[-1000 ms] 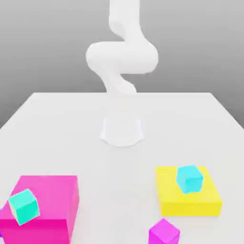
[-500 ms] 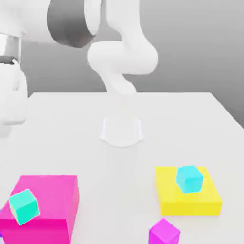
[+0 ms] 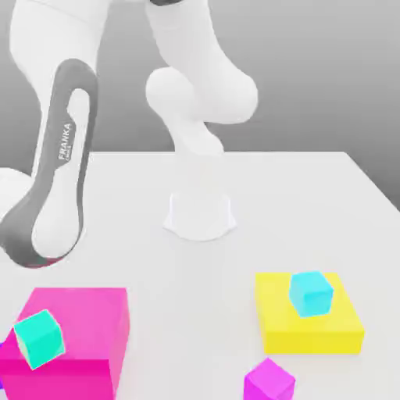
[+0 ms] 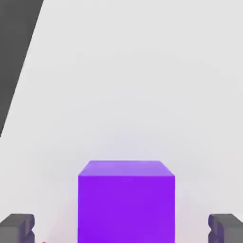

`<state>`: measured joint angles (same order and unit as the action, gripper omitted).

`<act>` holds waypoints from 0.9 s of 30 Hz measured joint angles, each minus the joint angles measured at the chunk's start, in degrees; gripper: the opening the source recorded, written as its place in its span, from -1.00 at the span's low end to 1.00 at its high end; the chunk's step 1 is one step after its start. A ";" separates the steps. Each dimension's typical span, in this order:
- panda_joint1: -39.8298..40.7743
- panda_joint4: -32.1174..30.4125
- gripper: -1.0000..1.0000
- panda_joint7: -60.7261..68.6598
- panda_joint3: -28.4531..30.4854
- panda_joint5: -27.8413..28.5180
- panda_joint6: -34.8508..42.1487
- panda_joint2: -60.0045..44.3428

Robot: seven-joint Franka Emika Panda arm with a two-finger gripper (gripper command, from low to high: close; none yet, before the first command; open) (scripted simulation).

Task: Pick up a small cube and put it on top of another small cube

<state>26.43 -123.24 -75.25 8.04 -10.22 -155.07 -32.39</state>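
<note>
The small cube (image 4: 126, 199), deep violet-purple, rests on the white table between my fingers in the hand view. My gripper (image 4: 121, 230) is open and straddles it. One dark fingertip (image 4: 18, 228) stands on each side, with a clear gap to the cube's faces. In the exterior view my white and grey forearm (image 3: 51, 172) slants down on the exterior view's left. A small magenta-pink cube (image 3: 269, 381) sits at the front edge of the exterior view. A teal cube (image 3: 37, 337) lies on the big magenta block (image 3: 78, 320), and a cyan cube (image 3: 310, 293) lies on the yellow slab (image 3: 308, 324).
The arm's white base (image 3: 200, 215) stands mid-table behind the blocks. In the hand view the table's edge (image 4: 21, 71) runs close by, with dark floor beyond it. Open white table lies between the magenta block and the yellow slab.
My arm has swung into the exterior view from the left and come down low over the front-left corner. None of the blocks or cubes has moved.
</note>
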 joint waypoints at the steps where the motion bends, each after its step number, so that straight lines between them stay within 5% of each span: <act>1: 0.00 0.00 -1.00 0.00 0.00 0.00 -0.01 0.00; 6: 0.06 0.04 -1.00 0.03 -0.05 -0.08 -0.19 -0.21; 13: -1.48 -0.64 -1.00 0.06 1.45 2.79 8.97 10.41; 21: -8.50 -4.16 -1.00 -19.80 0.23 7.85 21.26 25.61; 25: -9.69 -6.67 -1.00 -23.73 -0.39 8.19 16.15 23.37; 26: -9.67 -7.15 1.00 -23.65 -0.47 7.89 14.35 22.04; 27: -9.67 -7.15 1.00 -23.65 -0.47 7.88 14.35 22.04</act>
<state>16.76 -130.39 -98.89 7.56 -2.34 -140.72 -10.35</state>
